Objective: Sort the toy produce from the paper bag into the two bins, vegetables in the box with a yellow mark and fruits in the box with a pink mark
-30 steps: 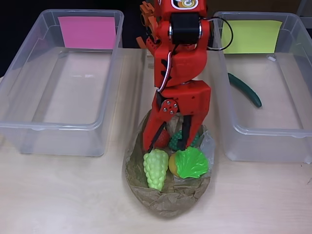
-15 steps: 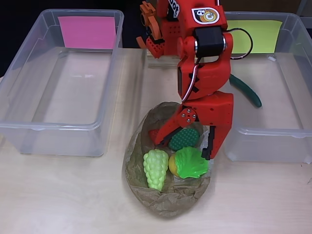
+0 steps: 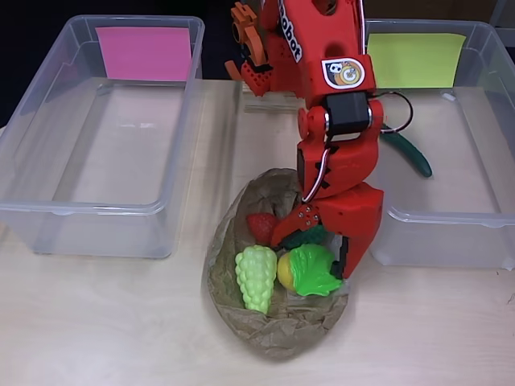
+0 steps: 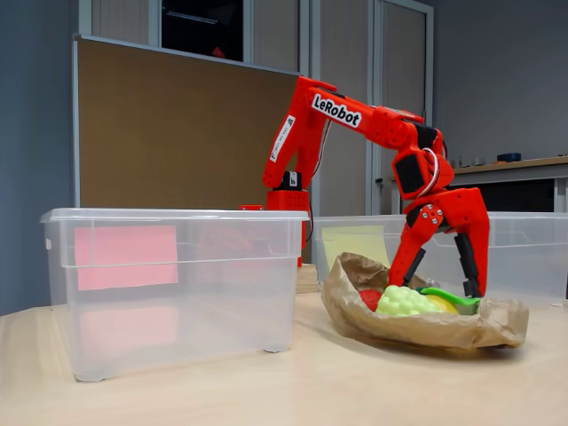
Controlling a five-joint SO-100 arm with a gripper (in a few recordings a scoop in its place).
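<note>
The pincer (image 3: pixel 315 251) stands low over the paper bag (image 3: pixel 278 326), its jaws spread wide and gripping nothing. The item that matters is the dark green bumpy toy (image 3: pixel 308 236), which lies directly between the two jaws in the overhead view, one jaw on its left beside the red strawberry (image 3: pixel 261 226) and the other on its right at the bag's rim. Its long axis appears to run roughly across the gap from jaw to jaw, though the pincer body hides most of it, so this cannot be confirmed. The green leafy toy (image 3: pixel 312 269) sits just in front, touching a yellow piece (image 3: pixel 284 271), with the pale green grapes (image 3: pixel 256 277) to their left. The yellow-marked box (image 3: pixel 451 213) lies just right of the pincer; the pink-marked box (image 3: pixel 88 213) is well apart on the left. In the fixed view the jaws (image 4: pixel 439 257) straddle the bag's contents, so closing looks the likely next move
</note>
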